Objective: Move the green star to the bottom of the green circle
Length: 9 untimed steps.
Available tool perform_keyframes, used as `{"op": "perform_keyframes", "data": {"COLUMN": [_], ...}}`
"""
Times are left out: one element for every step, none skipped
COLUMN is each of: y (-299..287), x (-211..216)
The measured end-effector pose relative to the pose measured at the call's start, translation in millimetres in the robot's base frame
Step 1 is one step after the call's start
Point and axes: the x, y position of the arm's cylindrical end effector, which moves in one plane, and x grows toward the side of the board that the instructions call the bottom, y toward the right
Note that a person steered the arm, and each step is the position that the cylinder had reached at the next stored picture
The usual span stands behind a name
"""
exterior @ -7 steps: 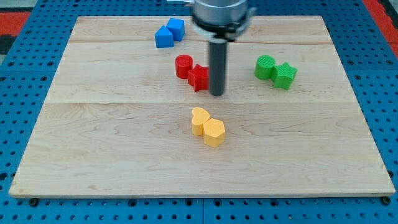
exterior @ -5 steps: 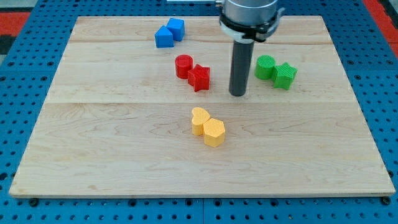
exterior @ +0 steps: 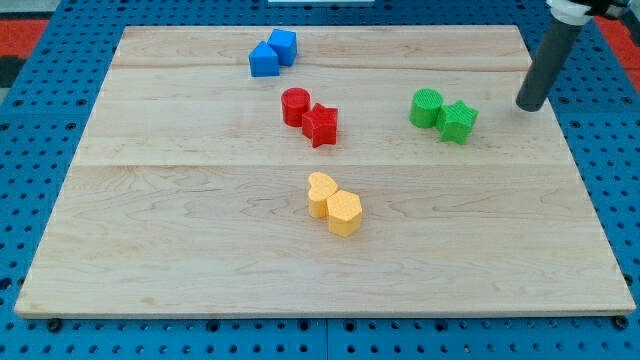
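The green star [exterior: 459, 122] sits on the wooden board [exterior: 200, 250] at the view's right, touching the right side of the green circle [exterior: 426, 107]. My tip [exterior: 529, 105] is down near the board's right edge, to the right of the green star and slightly above it, with a clear gap between them.
A red circle [exterior: 295, 105] and a red star [exterior: 321, 125] touch near the centre top. Two blue blocks [exterior: 272, 53] sit together at the top. A yellow heart [exterior: 321, 193] and a yellow hexagon [exterior: 344, 213] touch below the centre.
My tip has moved right across the board, from beside the red star past the green pair to near the right edge. No block has moved.
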Motion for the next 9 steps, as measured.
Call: {"op": "perform_keyframes", "data": {"y": [-24.0,-59.4,-85.3,-101.2,-101.0,-101.7,-86.8,-77.8,-70.0], "x": [8.2,13.1,13.0,27.7,59.5,67.2,67.2,41.4,-0.6]}}
